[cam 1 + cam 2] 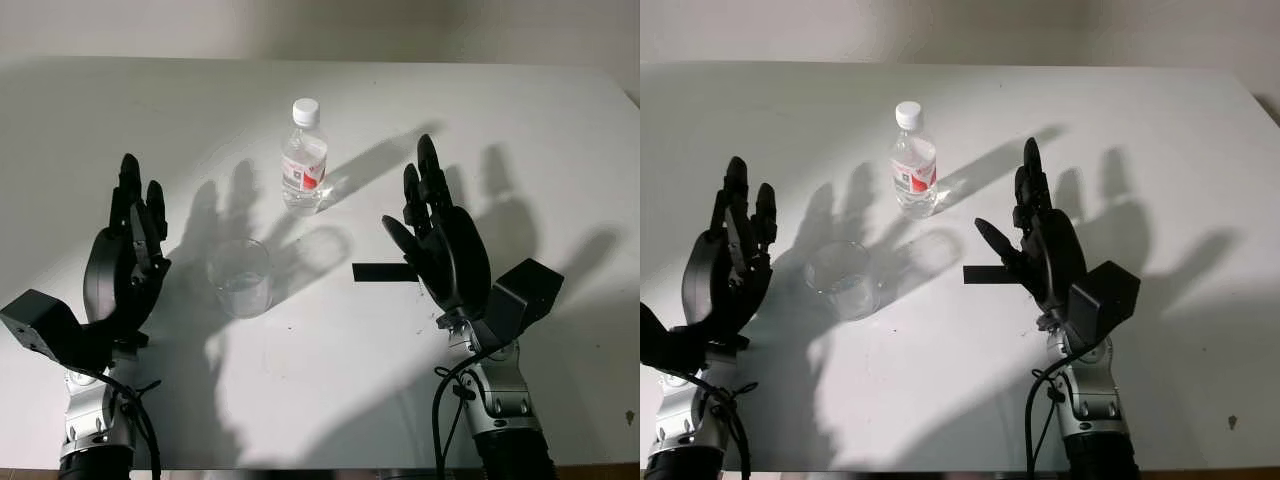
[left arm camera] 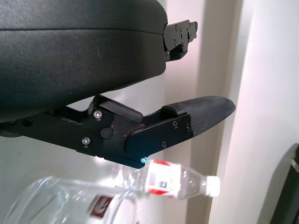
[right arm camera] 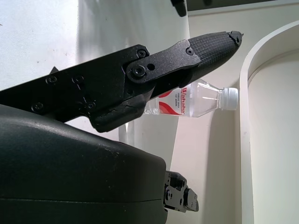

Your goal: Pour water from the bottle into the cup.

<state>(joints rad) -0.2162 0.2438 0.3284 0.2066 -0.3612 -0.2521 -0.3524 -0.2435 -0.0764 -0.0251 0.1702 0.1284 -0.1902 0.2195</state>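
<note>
White table stretches under both arms, lit hard enough that long finger shadows fall across it. Left hand is raised over the table's left side, open and holding nothing, its palm turned toward the middle. Just to the right of it stands the clear plastic cup, upright and apart from the fingers. Right hand is raised over the right side, likewise open and holding nothing, its palm facing the left hand. A short black strip lies on the table at the base of its thumb. Between the two hands and farther back stands the water bottle, upright, white cap on, with a red and white label; it is behind the cup and a little to the right, near it but not touching. In the right wrist view the bottle shows past a black finger.
</note>
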